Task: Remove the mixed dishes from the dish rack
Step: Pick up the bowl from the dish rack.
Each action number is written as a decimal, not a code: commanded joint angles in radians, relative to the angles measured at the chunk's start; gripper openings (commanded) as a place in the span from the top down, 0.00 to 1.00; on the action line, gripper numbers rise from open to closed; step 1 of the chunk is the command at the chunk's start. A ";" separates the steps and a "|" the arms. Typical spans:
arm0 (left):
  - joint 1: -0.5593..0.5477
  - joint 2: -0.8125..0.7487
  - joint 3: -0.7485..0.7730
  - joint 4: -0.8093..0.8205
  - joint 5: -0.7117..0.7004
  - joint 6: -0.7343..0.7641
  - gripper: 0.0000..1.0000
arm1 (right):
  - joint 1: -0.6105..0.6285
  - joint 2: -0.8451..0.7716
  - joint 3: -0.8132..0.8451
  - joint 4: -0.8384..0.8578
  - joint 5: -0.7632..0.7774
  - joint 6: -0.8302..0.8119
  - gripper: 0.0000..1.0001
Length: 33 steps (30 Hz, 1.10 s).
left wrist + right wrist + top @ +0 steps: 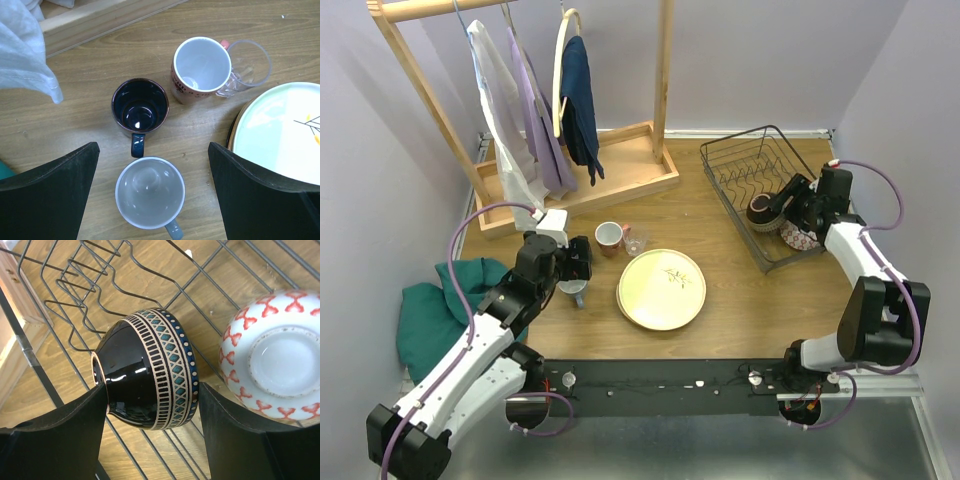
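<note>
Nearest the arms, the left tool [152,145] hangs wide open over a grey mug [150,192] and a dark mug [140,105], with a plate [661,289] flat beside them. Farther right, in the rack [723,178] at the tabletop [750,310] edge, the right tool [152,386] clasps a dark bowl [145,385] lying on its side, foot to one finger and rim to the other. The wrist view shows a red-patterned bowl [275,355] upturned beside it.

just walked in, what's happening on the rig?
The right gripper is down in the dish rack, closed against both sides of a dark patterned bowl; it looks gripped. A red-patterned white bowl lies beside it. The left gripper hovers open over three mugs on the table, near a glass and a cream plate.
</note>
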 commanded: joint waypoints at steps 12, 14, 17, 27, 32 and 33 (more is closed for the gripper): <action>0.004 0.097 0.117 0.006 0.140 -0.052 0.01 | 0.085 -0.039 0.125 -0.037 0.134 -0.181 0.63; 0.004 0.112 0.133 0.008 0.156 -0.050 0.01 | 0.102 -0.046 0.143 -0.046 0.169 -0.203 0.64; 0.004 0.138 0.154 0.005 0.176 -0.046 0.01 | 0.136 -0.066 0.163 -0.055 0.238 -0.241 0.64; 0.004 0.184 0.188 0.014 0.191 -0.052 0.01 | 0.322 -0.103 0.217 -0.045 0.459 -0.433 0.64; 0.002 0.212 0.216 0.005 0.188 -0.053 0.01 | 0.419 -0.134 0.206 0.015 0.542 -0.529 0.64; 0.002 0.215 0.219 0.002 0.187 -0.052 0.01 | 0.451 -0.137 0.208 0.023 0.554 -0.565 0.64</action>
